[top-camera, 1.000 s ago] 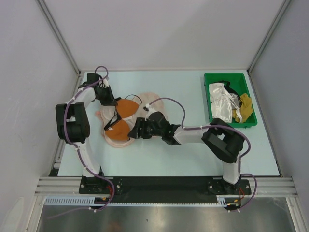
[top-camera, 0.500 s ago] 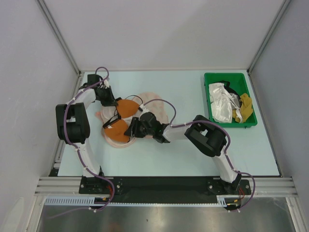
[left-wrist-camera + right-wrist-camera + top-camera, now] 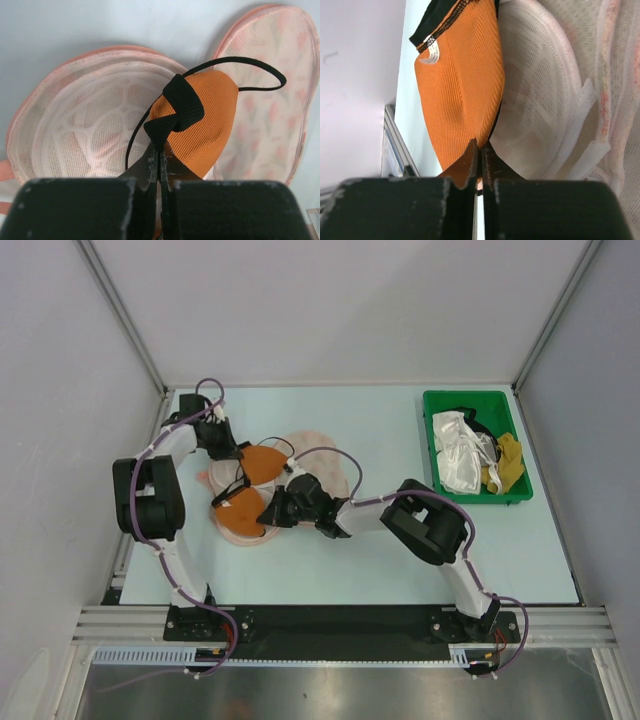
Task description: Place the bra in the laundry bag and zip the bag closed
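The orange bra point(image 3: 262, 462) lies over the open laundry bag point(image 3: 318, 448), one cup on each white mesh lobe. My left gripper point(image 3: 230, 452) sits at the far cup. In the left wrist view it point(image 3: 159, 146) is shut on the bra's black band point(image 3: 176, 105), with the orange cup point(image 3: 210, 120) and mesh panel point(image 3: 80, 125) beyond. My right gripper point(image 3: 268, 510) reaches in from the right to the near cup point(image 3: 243, 506). The right wrist view shows it point(image 3: 480, 146) shut on the edge of that orange cup point(image 3: 460, 85), beside the mesh lobe point(image 3: 540, 100).
A green bin point(image 3: 468, 394) with white and yellow cloth stands at the back right. The bag's printed pink flap point(image 3: 272, 95) lies open to the right of the bra. The table's left rail point(image 3: 395, 145) runs close to the near cup.
The right arm has stretched left to the near cup and its jaws have shut on the cup's edge. The left jaws have closed fully on the black band.
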Controlling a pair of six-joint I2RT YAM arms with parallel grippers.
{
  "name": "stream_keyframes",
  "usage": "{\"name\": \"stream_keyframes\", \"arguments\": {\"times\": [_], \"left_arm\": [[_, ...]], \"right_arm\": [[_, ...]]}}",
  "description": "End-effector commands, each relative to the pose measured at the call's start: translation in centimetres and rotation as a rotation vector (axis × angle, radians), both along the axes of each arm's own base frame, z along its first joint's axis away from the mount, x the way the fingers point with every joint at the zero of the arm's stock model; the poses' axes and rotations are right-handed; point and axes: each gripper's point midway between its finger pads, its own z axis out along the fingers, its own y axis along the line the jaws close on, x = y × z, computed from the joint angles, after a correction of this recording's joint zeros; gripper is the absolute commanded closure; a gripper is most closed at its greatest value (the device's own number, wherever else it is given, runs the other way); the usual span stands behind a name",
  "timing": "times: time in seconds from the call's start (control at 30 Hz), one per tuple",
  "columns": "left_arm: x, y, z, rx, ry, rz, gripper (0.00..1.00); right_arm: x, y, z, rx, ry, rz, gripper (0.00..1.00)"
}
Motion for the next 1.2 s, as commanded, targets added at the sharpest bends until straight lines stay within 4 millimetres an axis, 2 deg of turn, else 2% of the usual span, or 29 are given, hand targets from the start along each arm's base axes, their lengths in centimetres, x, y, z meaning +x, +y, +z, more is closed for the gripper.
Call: {"name": "stream_keyframes", "arguments": {"times": [0.0,0.07,0.1,0.17,0.2,0.23,0.27,0.3,0.33,0.37,0.4,0.43,0.47,0.5,0.57,0.6,0.67,0.7,0.73,0.83,1.03,1.07,1.17], "left_arm": [[0.0,0.7,3.3,0.006,-0.081,0.029,1.0],[-0.4,0.7,3.2,0.004,-0.072,0.044,1.0],[-0.6,0.6,3.2,-0.004,-0.067,0.045,1.0],[-1.1,0.5,3.4,-0.015,-0.06,0.054,1.0],[-1.3,0.4,3.6,-0.017,-0.065,0.054,1.0],[-1.6,0.4,3.5,-0.016,-0.063,0.053,1.0],[-1.8,0.4,3.8,-0.016,-0.066,0.05,1.0],[-2.0,0.4,4.3,-0.009,-0.077,0.047,1.0],[-2.4,0.4,4.2,-0.004,-0.066,0.049,1.0],[-2.6,0.7,4.3,0.005,-0.068,0.056,1.0],[-2.8,1.1,4.8,0.013,-0.078,0.065,1.0],[-3.1,1.7,4.5,0.035,-0.068,0.08,1.0],[-3.2,2.1,4.3,0.051,-0.065,0.081,1.0],[-3.3,2.5,3.5,0.061,-0.044,0.084,1.0],[-3.9,2.9,2.4,0.076,0.003,0.076,1.0],[-4.1,3.0,2.0,0.083,0.017,0.077,1.0],[-4.4,3.4,0.8,0.097,0.047,0.087,1.0],[-4.4,3.4,0.4,0.106,0.056,0.089,1.0],[-4.4,3.7,0.0,0.114,0.064,0.093,1.0],[-3.7,4.2,-0.4,0.135,0.065,0.098,1.0],[-3.7,4.9,-2.7,0.157,0.128,0.12,1.0],[-3.8,5.0,-3.0,0.163,0.135,0.124,1.0],[-4.1,5.4,-3.3,0.181,0.144,0.139,0.91]], "right_arm": [[2.0,-0.5,2.9,0.034,-0.069,0.048,1.0],[1.7,-1.3,4.0,0.012,-0.068,0.146,1.0],[2.9,-2.5,4.0,-0.021,-0.114,0.188,1.0],[2.3,-3.4,4.6,-0.042,-0.128,0.313,1.0],[3.1,-4.4,4.3,-0.075,-0.186,0.359,1.0],[2.3,-5.2,3.8,-0.101,-0.151,0.418,1.0],[2.9,-5.0,4.3,-0.096,-0.179,0.446,1.0],[3.4,-6.0,3.8,-0.123,-0.188,0.471,1.0],[2.9,-6.6,3.7,-0.116,-0.156,0.513,1.0],[3.0,-6.7,4.1,-0.098,-0.169,0.539,1.0],[3.1,-6.9,3.9,-0.09,-0.165,0.561,1.0],[3.0,-7.4,3.6,-0.089,-0.162,0.596,1.0],[3.4,-7.0,4.6,-0.08,-0.192,0.616,1.0],[3.5,-6.9,3.7,-0.094,-0.179,0.635,1.0],[3.1,-6.6,3.3,-0.11,-0.173,0.681,1.0],[3.4,-5.8,3.2,-0.104,-0.184,0.702,1.0],[2.6,-5.3,2.6,-0.112,-0.162,0.747,1.0],[3.0,-4.7,3.4,-0.105,-0.183,0.755,1.0],[2.5,-4.8,2.5,-0.111,-0.148,0.772,1.0],[2.6,-4.5,2.2,-0.109,-0.133,0.791,1.0],[2.9,-4.3,1.5,-0.152,-0.12,0.813,1.0],[2.9,-4.0,1.4,-0.157,-0.121,0.808,0.98],[3.4,-3.6,1.0,-0.192,-0.146,0.786,0.88]]}}
